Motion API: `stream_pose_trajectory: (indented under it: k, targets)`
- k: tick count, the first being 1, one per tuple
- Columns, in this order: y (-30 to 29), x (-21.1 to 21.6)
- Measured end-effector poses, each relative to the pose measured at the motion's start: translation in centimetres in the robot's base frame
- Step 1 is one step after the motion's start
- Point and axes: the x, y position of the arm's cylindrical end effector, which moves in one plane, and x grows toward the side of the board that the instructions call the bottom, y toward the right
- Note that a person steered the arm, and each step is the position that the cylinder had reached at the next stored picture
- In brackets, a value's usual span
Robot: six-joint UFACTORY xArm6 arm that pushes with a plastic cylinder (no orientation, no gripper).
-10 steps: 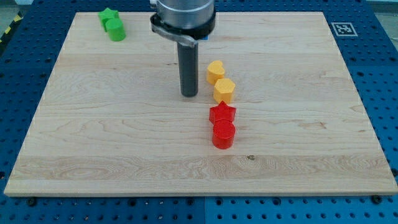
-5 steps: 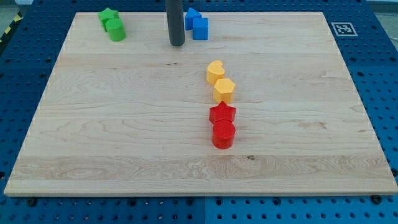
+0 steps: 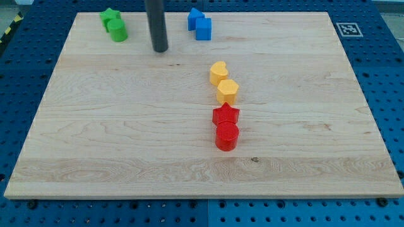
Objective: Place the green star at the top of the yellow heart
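The green star [image 3: 110, 15] sits at the board's top left corner, touching a green round block [image 3: 117, 30] just below it. The yellow heart [image 3: 218, 72] lies near the board's middle, with a yellow hexagon [image 3: 227, 91] touching it below. My tip [image 3: 160, 49] stands on the board to the right of the green pair and below them, apart from them, and up and left of the yellow heart.
Two blue blocks [image 3: 200, 24] sit at the top middle, right of my rod. A red star [image 3: 226, 115] and a red round block [image 3: 226, 136] stand in line below the yellow hexagon. The wooden board [image 3: 95, 145] lies on a blue pegboard.
My rod moved from beside the yellow blocks up toward the view's top, then left toward the green blocks. No block has moved.
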Motion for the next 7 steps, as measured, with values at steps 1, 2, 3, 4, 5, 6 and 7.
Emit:
stream_pose_trajectory:
  k: [1, 2, 3, 4, 5, 6, 7]
  targets:
    - [-6.0, -0.2]
    - [-12.3, -4.1]
    - [-14.2, -10.6]
    - [-14.2, -11.5]
    - [-14.2, -11.5]
    - [-13.8, -11.5]
    - [-12.8, -11.5]
